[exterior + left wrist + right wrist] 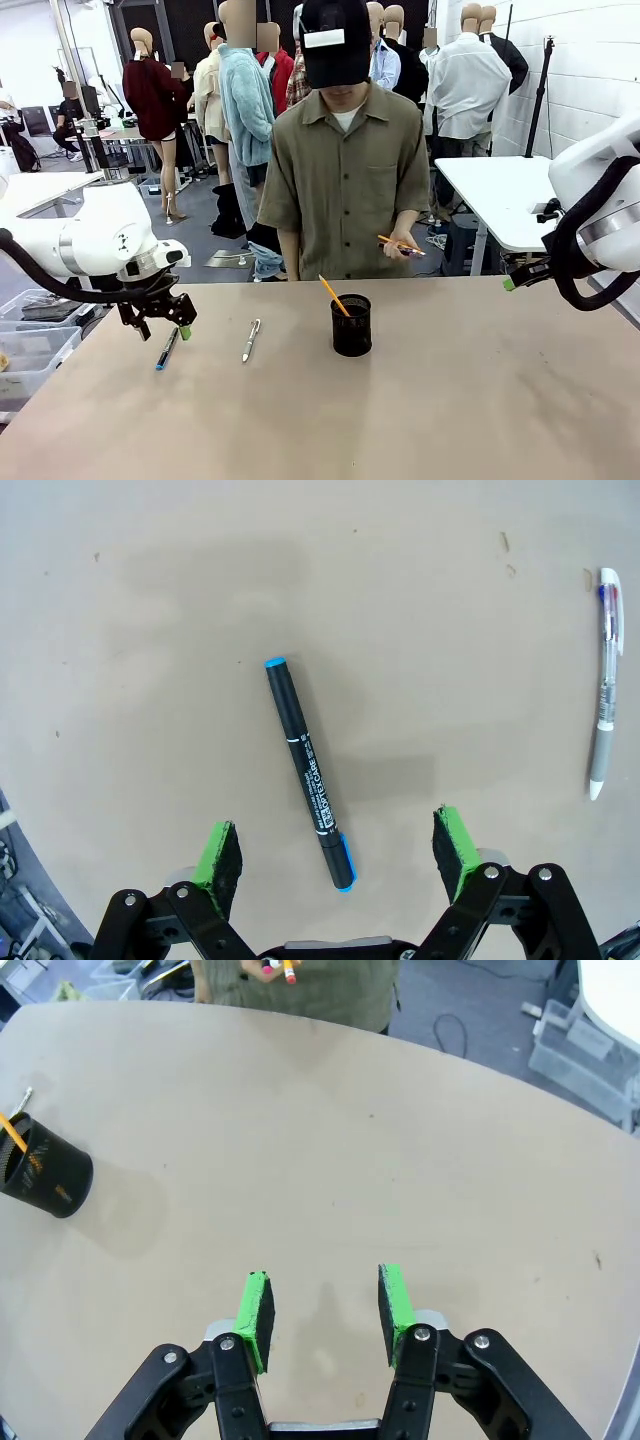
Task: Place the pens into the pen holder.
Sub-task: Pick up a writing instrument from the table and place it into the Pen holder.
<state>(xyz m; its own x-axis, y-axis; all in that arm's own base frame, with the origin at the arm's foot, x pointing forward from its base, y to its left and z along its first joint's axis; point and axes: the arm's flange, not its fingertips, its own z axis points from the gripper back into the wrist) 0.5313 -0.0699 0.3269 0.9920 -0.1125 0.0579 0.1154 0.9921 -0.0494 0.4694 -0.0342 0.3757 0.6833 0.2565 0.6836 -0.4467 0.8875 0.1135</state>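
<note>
Left arm's jaws, foreground of the left wrist view: green pads [222, 865] spread fully apart, holding nothing, poised over the slim black marker with blue caps at both ends [308, 772]. The marker lies flat on the tan bench [450, 400], apart from both pads. Note that only the marker's near cap sits midway between the pads; the barrel slants away toward one side. You would do well to turn the wrist slightly until the pads face the barrel squarely, shift forward so they meet mid-barrel rather than the cap, then lower straight and close. The silver-white click pen [606, 685] lies well to the side and should be clear of the descent. Front view: the small black cylindrical mesh pen holder [351, 325] stands mid-bench, well apart from the marker, with one orange pencil [333, 296] leaning inside. Tip the marker near upright above the rim before release, away from that pencil. The person's hand [408, 235] at the far edge holds further pens. Right arm's jaws, pads [258, 1315] about half spread and empty, hover over bare bench.
</note>
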